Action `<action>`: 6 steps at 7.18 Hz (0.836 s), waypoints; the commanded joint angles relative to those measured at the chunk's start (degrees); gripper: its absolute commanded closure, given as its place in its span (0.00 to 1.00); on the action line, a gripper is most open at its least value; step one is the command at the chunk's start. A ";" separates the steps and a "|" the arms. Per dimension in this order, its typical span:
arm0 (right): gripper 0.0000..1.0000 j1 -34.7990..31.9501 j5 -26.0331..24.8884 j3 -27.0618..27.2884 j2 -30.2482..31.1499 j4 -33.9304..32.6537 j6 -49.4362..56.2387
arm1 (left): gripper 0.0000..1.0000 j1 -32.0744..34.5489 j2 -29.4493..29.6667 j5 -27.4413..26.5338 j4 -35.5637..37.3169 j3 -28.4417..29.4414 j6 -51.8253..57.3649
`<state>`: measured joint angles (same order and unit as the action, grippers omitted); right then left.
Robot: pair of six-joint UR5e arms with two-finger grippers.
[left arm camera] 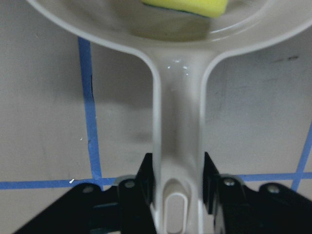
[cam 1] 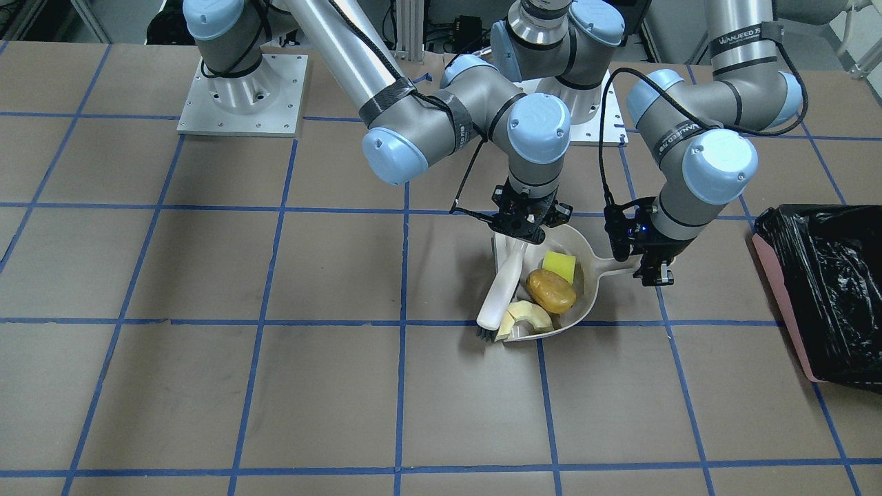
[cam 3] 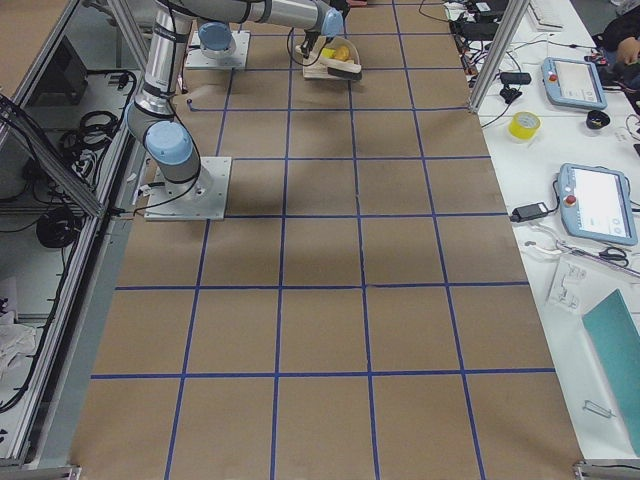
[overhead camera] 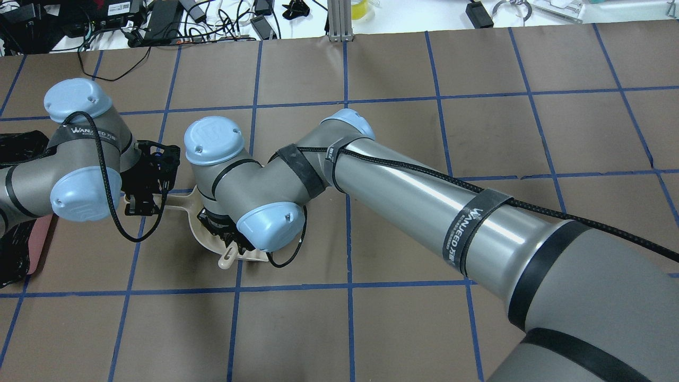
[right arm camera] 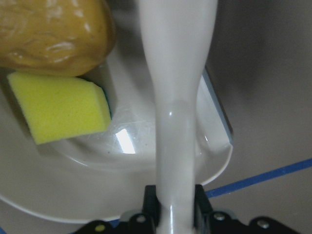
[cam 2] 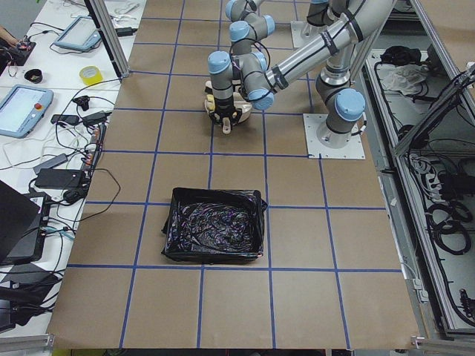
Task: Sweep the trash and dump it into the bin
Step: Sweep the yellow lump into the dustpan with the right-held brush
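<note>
The beige dustpan [cam 1: 575, 303] lies on the table with all three scraps inside: a golden-brown lump [cam 1: 551, 290], a yellow wedge [cam 1: 559, 265] and a pale cream rind slice [cam 1: 525, 315]. My left gripper [cam 1: 651, 265] is shut on the dustpan handle [left arm camera: 178, 136]. My right gripper [cam 1: 525, 224] is shut on the beige brush [cam 1: 501, 293], whose bristles rest at the pan's mouth. The right wrist view shows the brush handle [right arm camera: 175, 97], the lump [right arm camera: 53, 34] and the wedge [right arm camera: 63, 109]. The bin [cam 1: 827, 289], pink-sided with a black bag, stands beyond my left gripper.
The brown table is marked with blue tape gridlines [cam 1: 403, 386]. The arm base plates [cam 1: 241, 96] sit at the robot's edge. In the overhead view the bin [overhead camera: 21, 154] is at the left edge, partly behind my left arm. Cables and tablets lie off the table.
</note>
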<state>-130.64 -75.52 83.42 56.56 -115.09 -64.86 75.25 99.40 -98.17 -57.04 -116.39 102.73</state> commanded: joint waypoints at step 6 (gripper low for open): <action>1.00 7.65 -8.55 0.61 8.74 18.73 16.54 | 0.95 -3.60 0.35 1.83 0.18 0.54 7.96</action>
<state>-125.96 -80.75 83.86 63.79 -99.92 -54.82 73.51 99.54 -97.33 -56.93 -116.07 106.27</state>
